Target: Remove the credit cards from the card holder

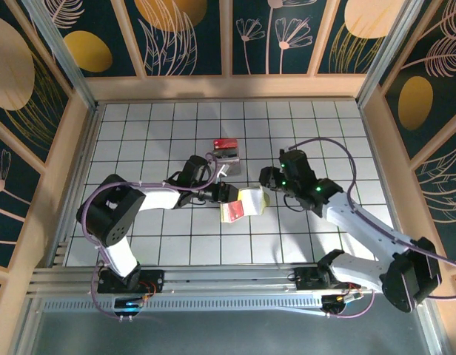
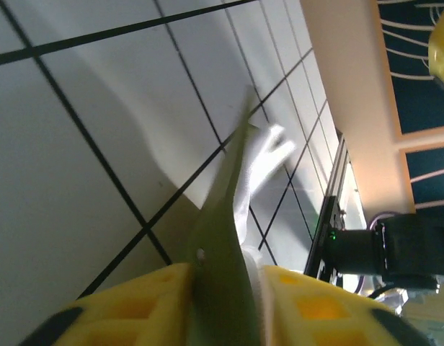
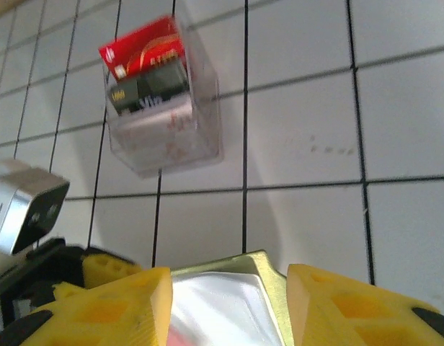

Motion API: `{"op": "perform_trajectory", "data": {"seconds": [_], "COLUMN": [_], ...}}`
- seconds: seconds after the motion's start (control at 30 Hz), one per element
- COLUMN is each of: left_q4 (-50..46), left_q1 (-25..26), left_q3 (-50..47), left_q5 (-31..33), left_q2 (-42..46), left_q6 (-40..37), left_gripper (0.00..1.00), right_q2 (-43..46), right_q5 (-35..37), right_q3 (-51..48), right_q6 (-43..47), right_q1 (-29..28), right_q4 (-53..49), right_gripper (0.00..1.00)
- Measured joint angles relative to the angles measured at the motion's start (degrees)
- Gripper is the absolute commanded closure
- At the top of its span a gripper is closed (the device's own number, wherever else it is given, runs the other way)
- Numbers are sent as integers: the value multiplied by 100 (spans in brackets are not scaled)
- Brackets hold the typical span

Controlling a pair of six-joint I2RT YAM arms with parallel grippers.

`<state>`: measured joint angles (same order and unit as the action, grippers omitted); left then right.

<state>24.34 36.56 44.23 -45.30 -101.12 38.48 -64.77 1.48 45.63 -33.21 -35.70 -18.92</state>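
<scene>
The olive-green card holder (image 1: 252, 200) is held open above the middle of the tiled floor, its pale cream inside facing up. A red-brown credit card (image 1: 232, 213) shows at its near left part. My left gripper (image 1: 225, 194) is shut on the holder's green cover and clear pockets (image 2: 222, 216), which stand edge-on between its yellow fingers (image 2: 135, 303). My right gripper (image 3: 229, 277) is open and is above and off to the right of the holder (image 3: 233, 306). Neither of its fingers touches the holder.
A small clear box (image 1: 226, 150) with red and dark contents (image 3: 146, 65) stands one tile beyond the holder. Wooden walls (image 1: 80, 140) ring the white tiled floor. The left arm's wrist (image 3: 24, 209) sits close beside my right gripper.
</scene>
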Motion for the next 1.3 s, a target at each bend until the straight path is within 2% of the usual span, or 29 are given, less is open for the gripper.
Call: {"op": "perform_trajectory", "data": {"seconds": [0.17, 0.33, 0.47, 0.6, 0.87, 1.07, 1.3], "left_q4": [-61, -586, -1071, -1423, -1615, -1598, -1644], "left_q1": [0, 0, 0, 0, 0, 63, 592], "left_q3": [0, 0, 2, 2, -498, -1027, -1279], "left_q5": [203, 763, 1360, 2031, 3488, 3891, 3998], "left_q2": [-66, 111, 619, 1093, 1700, 1945, 1967], "left_q6": [-85, -321, -511, -610, -511, -260, 26], "left_gripper": [42, 26, 21, 20, 31, 45, 42], "right_q2": [-538, -881, -994, -1137, -1700, -2192, -2599], "right_q5": [-278, -459, -501, -597, -874, -1161, -1327], "right_q3": [37, 197, 321, 391, 396, 490, 619], "right_q6": [-87, -157, -168, -170, -258, -317, -315], "right_q1": [-170, -205, -229, -245, -428, -503, -503], "right_q4": [-37, -61, -59, -28, 131, 256, 330], "right_gripper": [61, 64, 68, 70, 75, 77, 77]}}
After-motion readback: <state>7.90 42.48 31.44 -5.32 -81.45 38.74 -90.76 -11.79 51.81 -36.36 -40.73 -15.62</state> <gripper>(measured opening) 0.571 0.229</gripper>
